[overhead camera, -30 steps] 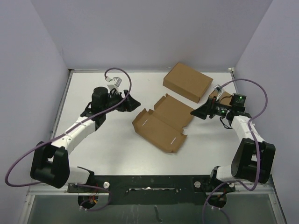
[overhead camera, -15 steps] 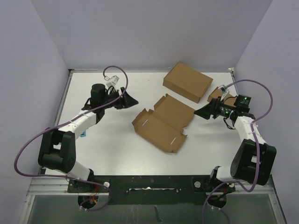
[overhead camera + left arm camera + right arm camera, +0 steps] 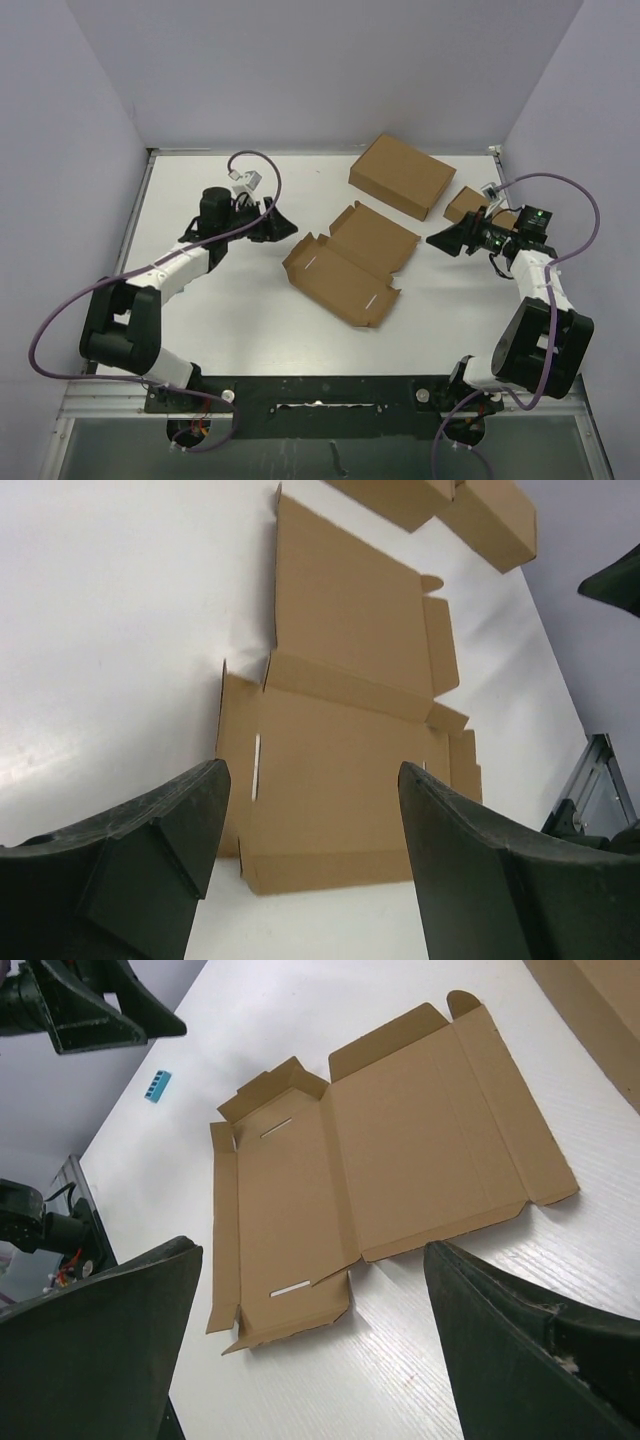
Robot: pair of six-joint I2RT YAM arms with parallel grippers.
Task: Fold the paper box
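Between your two tools, the box (image 3: 348,264) is lying opened out flat on the worktop (image 3: 230,305), touching neither tool. Your left tool (image 3: 284,224) is standing with its fingers (image 3: 140,860) partly open and is holding nothing. Just ahead of its tips the box's slotted panel is lying nearest, with one pale slot showing at that panel's left edge. The lid panel is stretching away beyond it, and the small side flaps along the right edge are standing partly raised.

Your right tool (image 3: 436,240) is gaping wide with nothing between its fingers (image 3: 520,1330). It is pointing at the box from the other side. The lid panel's corner is lying closest in front of it, and the slotted panel, both slots showing, is lying farther off to its left. A small blue block (image 3: 155,1086) is lying on the worktop beyond the box, well away from this tool.

Far ahead of your left tool, past the lid panel, the big box (image 3: 402,175) is sitting closed. The small box (image 3: 467,204) is sitting beside it, just behind your right tool. Whether they are touching, I cannot tell.
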